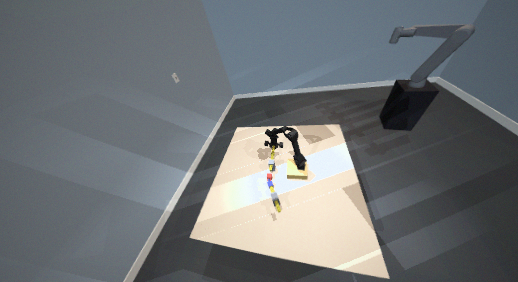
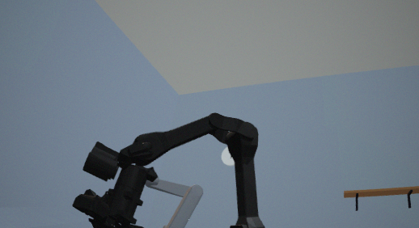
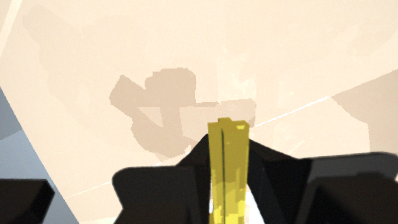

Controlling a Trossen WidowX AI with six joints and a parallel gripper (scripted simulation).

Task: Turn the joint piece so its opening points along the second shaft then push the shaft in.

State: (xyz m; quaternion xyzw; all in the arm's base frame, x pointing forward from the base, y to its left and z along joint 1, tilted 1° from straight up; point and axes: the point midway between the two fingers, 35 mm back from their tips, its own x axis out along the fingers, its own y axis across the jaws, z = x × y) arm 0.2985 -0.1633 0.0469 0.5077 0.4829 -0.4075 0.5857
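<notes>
Shaft no. 2 [image 1: 273,153] [image 3: 228,165], the yellow one, sits btwn the fingers of our hand [image 1: 273,144] [image 2: 109,212] [image 3: 220,137]: they're mostly closed, one each side, clamped on it w/ its end poking out past them. We take this as the pushing grip, b/c holding the outer end leaves the run thru the nearer grey block [image 1: 271,162] unobstructed. That block is there to guide it, we'd say.

Red joint piece [image 1: 269,176] lies just beyond that block, next to the blue part [image 1: 270,183], which we read as its hinge mount. Farther along, the other grey block [image 1: 274,196] carries the fixed shaft [image 1: 278,207]. The two shafts meet at a slight angle, hence the hinge. A short gap shows btwn shaft no. 2 and the red piece, so the push looks unfinished; can't tell at this size if the opening is dead straight. If it's off, the shaft could jam on the rim.

Pose-wise, our arm [image 1: 296,146] [image 2: 247,178] rises from its base on the surface [image 1: 310,225] [image 3: 300,40], bends over at the elbow and reaches out w/ the wrist folded down, hand low. Fingertips are out of the ext. view.
</notes>
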